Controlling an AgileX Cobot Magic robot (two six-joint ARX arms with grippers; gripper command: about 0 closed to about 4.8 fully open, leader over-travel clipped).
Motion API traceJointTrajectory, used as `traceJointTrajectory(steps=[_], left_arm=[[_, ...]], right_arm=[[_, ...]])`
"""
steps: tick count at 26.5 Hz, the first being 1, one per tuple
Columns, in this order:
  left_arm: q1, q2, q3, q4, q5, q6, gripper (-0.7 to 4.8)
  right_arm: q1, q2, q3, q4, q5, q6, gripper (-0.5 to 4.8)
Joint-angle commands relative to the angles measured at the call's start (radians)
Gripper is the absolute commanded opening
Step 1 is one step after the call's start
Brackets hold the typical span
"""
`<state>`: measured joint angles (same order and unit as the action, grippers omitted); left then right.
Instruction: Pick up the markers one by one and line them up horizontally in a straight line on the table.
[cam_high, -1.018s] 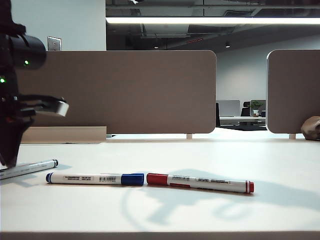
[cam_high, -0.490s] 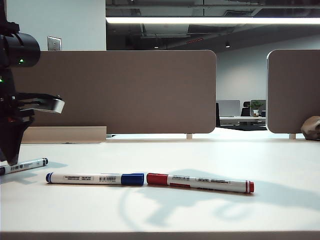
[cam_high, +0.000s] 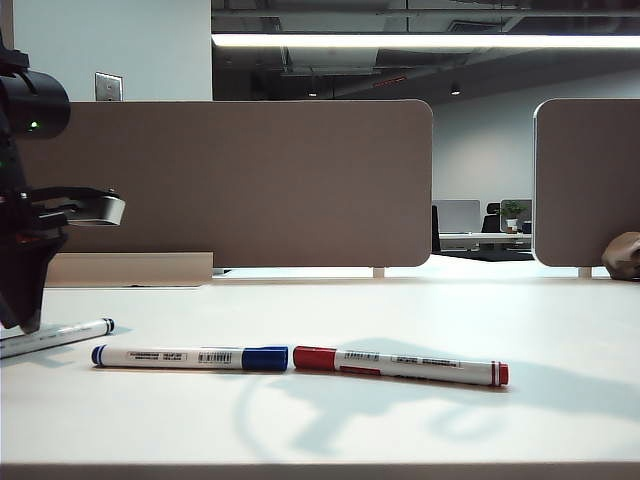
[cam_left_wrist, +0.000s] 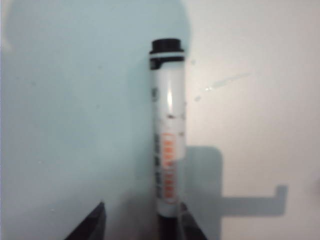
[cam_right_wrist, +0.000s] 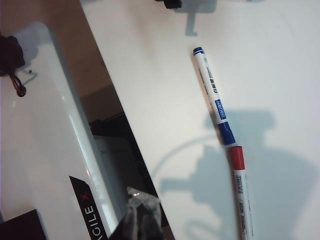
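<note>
Black marker (cam_left_wrist: 168, 145) between spread left gripper (cam_left_wrist: 140, 222) fingers; right gripper pressed together.

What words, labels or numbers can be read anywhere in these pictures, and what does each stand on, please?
"ILE X": white letters, cut off at the start, on a black strip on the robot's white base, right wrist view.
Blue marker: printed label and barcode, too small to read.
Red marker: print and barcode, too small to read.
Black marker: orange and dark print between the left gripper fingertips, too blurred to read.
</note>
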<state>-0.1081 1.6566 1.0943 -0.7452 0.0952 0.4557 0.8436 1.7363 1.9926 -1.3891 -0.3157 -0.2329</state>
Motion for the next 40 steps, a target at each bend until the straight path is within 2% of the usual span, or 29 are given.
traceJointTrajectory(steps=[1, 4, 10, 15, 17, 18, 24, 27, 29, 33, 40], left_arm=[[-0.004, -0.001, 0.001, -0.018, 0.043, 0.003, 1.85], [-0.004, -0.001, 0.001, -0.029, 0.070, 0.003, 1.84], [-0.004, 0.006, 0.001, -0.018, 0.029, 0.005, 1.82], [-0.004, 0.082, 0.001, -0.030, -0.009, 0.000, 1.78], [-0.004, 0.084, 0.001, -0.029, -0.010, 0.001, 1.52], [-0.004, 0.084, 0.001, -0.029, -0.027, 0.004, 0.98], [-0.004, 0.084, 0.001, -0.036, -0.082, 0.013, 0.78], [-0.004, 0.079, 0.001, -0.069, -0.085, 0.090, 0.78], [-0.004, 0.069, 0.001, -0.071, -0.099, 0.101, 0.78], [-0.004, 0.022, 0.001, -0.133, -0.102, 0.277, 0.79], [-0.004, -0.011, 0.000, -0.187, -0.053, 0.419, 0.79]], right_arm=[[0.001, -0.009, 0.005, 0.002, -0.009, -0.002, 0.31], [0.001, -0.009, 0.005, 0.002, -0.009, -0.003, 0.31], [0.001, -0.009, 0.005, 0.002, -0.010, -0.002, 0.31], [0.001, -0.010, 0.005, 0.002, -0.028, -0.003, 0.31], [0.001, -0.009, 0.005, 0.002, -0.027, -0.003, 0.30], [0.001, -0.010, 0.005, 0.002, -0.028, -0.003, 0.31], [0.001, -0.009, 0.005, 0.002, -0.028, -0.003, 0.30], [0.001, -0.009, 0.005, 0.002, -0.028, -0.003, 0.31], [0.001, -0.009, 0.005, 0.002, -0.028, -0.003, 0.31], [0.001, -0.009, 0.005, 0.002, -0.028, -0.003, 0.30], [0.001, -0.009, 0.005, 0.003, -0.058, -0.003, 0.30]])
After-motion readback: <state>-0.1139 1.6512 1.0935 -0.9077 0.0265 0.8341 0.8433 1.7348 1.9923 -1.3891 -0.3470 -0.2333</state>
